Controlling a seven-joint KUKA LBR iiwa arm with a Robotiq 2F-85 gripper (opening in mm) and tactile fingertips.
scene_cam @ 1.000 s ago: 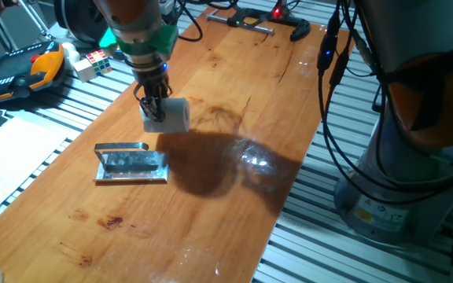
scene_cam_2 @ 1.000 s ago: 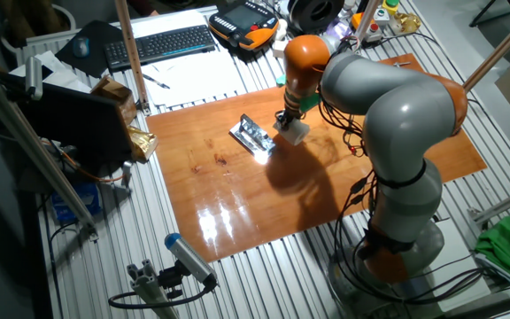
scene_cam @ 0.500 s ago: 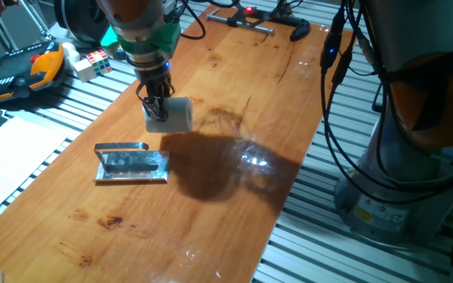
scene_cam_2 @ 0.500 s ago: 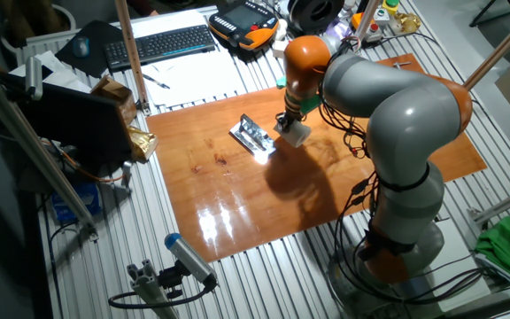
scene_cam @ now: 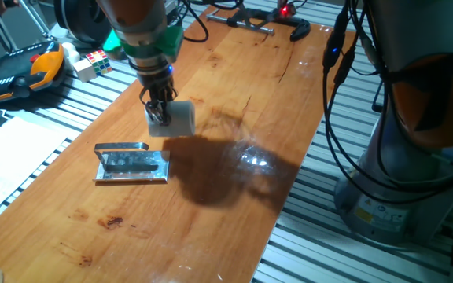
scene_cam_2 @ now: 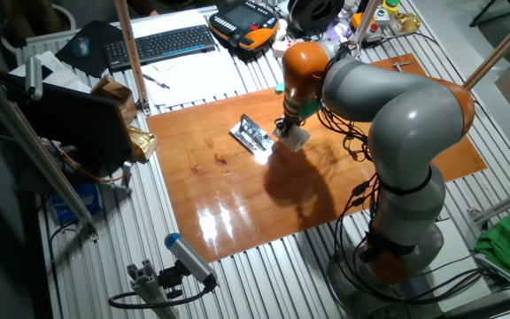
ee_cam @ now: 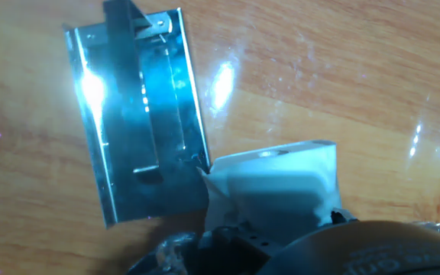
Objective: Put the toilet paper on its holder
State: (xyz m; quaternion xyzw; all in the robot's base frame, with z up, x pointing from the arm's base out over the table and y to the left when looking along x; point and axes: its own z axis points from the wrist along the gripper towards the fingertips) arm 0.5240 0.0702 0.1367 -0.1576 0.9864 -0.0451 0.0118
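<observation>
While the gripper (scene_cam: 160, 115) pinches the roll (scene_cam: 175, 118) above the table, clear of the wood, the holder (scene_cam: 130, 163) lies near-left of it, close by. Its bar (scene_cam: 121, 148) runs left-right along the far edge, so I judge the roll's core must align with that.

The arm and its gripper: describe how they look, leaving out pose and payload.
The arm has bulky rounded grey links with orange joint sections and black cables along it. A green collar sits above the gripper, which is small and black with two thin dark fingers.
</observation>
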